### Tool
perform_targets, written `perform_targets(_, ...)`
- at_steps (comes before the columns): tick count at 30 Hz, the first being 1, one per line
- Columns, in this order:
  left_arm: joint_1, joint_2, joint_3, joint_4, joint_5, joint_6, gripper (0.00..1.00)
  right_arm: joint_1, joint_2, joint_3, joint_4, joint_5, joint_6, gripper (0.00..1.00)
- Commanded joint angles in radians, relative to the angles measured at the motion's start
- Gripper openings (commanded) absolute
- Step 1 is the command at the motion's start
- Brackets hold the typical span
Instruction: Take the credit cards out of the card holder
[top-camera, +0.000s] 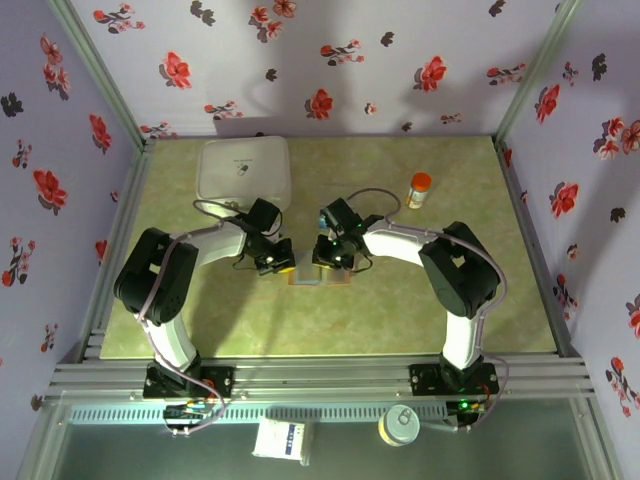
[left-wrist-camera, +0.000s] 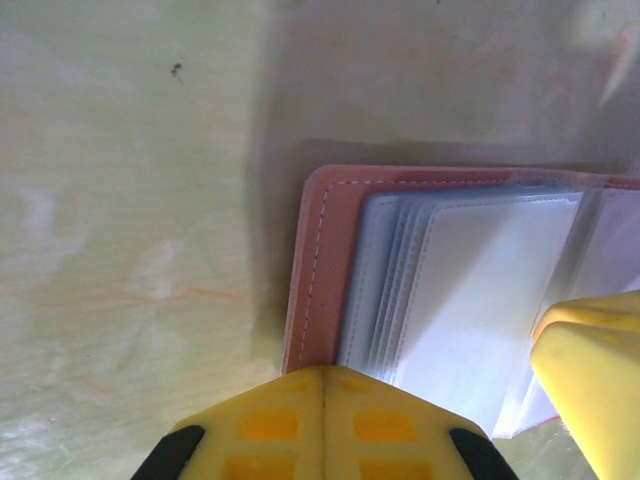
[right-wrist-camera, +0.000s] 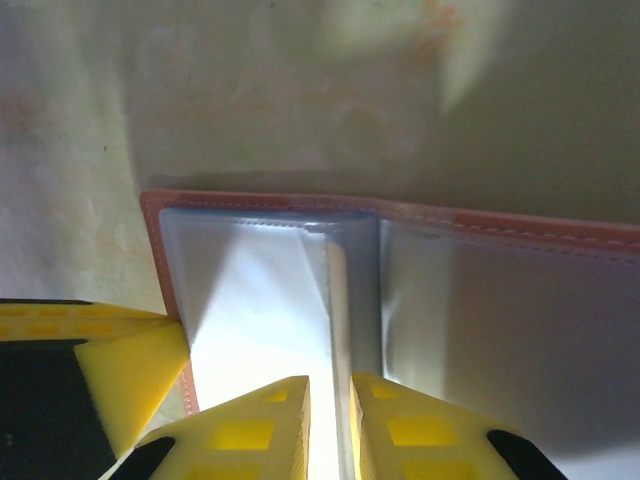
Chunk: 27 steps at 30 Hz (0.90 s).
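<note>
– Pinning or grabbing? Where's the card holder (left-wrist-camera: 322, 260)?
– Lying open and flat mid-table (top-camera: 200, 320), between your two arms. Your left gripper (left-wrist-camera: 325, 395) is pressed together with nothing in it, tips at the cover's near edge. Your right gripper (right-wrist-camera: 330, 420) is part open around one clear sleeve leaf (right-wrist-camera: 345, 300).
– Handling?
– Probably light, so it'll slide or lift unless you hold the cover down. Sleeves look floppy and slick; cards should be stiff and thin. Can't tell which pocket is loaded. Take a card by its exposed edge at the pocket mouth, pull along the pocket, don't tug the leaf.
</note>
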Motion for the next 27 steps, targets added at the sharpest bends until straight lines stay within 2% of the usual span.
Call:
perform_targets(1, 0.007, 0.009, -0.014, -0.030, -0.019, 0.027, 0.00, -0.008, -0.014, 0.007, -0.033, 0.025, -0.019, 0.19)
perform_targets(10, 0.012, 0.011, 0.000, -0.039, -0.019, 0.033, 0.00, -0.012, -0.042, 0.013, -0.031, 0.014, -0.020, 0.17)
perform_targets(15, 0.013, 0.017, 0.006, -0.044, -0.020, 0.037, 0.00, -0.011, -0.051, 0.005, 0.026, -0.038, -0.011, 0.17)
perform_targets(20, 0.015, 0.019, 0.009, -0.047, -0.020, 0.038, 0.00, -0.008, -0.021, 0.006, 0.070, -0.096, 0.004, 0.17)
perform_targets(27, 0.019, 0.018, 0.012, -0.053, -0.017, 0.046, 0.00, -0.007, 0.014, 0.003, 0.056, -0.098, 0.011, 0.17)
